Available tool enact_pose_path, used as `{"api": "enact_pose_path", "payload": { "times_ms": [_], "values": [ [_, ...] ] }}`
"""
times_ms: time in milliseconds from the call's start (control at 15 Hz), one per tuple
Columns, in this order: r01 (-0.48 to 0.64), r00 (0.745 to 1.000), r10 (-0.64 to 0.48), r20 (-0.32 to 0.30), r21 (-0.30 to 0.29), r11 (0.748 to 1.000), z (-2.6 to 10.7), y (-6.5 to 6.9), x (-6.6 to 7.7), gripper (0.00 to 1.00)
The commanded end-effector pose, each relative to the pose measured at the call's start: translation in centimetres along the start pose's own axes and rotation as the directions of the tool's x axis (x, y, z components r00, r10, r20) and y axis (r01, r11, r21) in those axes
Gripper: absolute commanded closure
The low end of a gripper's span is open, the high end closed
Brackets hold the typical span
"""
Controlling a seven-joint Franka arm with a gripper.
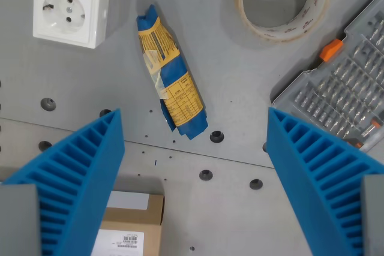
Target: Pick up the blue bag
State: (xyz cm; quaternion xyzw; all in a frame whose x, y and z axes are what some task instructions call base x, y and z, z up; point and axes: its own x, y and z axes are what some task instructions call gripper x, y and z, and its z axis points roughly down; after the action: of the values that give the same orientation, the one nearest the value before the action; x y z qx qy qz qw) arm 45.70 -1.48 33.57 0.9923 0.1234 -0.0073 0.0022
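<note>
tool [195, 118] spread wide, blue bag [171, 82] lying diagonally between, untouched

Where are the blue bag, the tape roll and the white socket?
blue bag [171, 91]: wrist view, on its yellow label.
tape roll [281, 31]: wrist view, on its lower rim.
white socket [70, 8]: wrist view, on its round face.

Print on blue bag [171, 79] & box label [123, 241]: unreadable.
</note>
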Motion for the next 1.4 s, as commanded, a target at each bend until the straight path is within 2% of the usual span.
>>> {"api": "enact_pose_path", "payload": {
  "times_ms": [67, 400, 667, 1133, 1400],
  "values": [
    [0.000, 1.000, 0.000, -0.006, -0.001, 1.000, -0.3, 0.0, 0.0, 0.00],
    [0.008, 1.000, -0.008, -0.006, -0.002, 1.000, -0.1, 0.0, 0.0, 0.00],
    [0.030, 0.999, -0.030, -0.013, -0.005, 1.000, 0.6, -0.2, -0.2, 0.00],
    [0.087, 0.994, -0.089, -0.064, -0.027, 0.996, 3.3, -0.7, -0.7, 0.00],
    [0.122, 0.990, -0.125, -0.071, -0.038, 0.992, 4.9, -0.9, -1.3, 0.00]
  ]
}}
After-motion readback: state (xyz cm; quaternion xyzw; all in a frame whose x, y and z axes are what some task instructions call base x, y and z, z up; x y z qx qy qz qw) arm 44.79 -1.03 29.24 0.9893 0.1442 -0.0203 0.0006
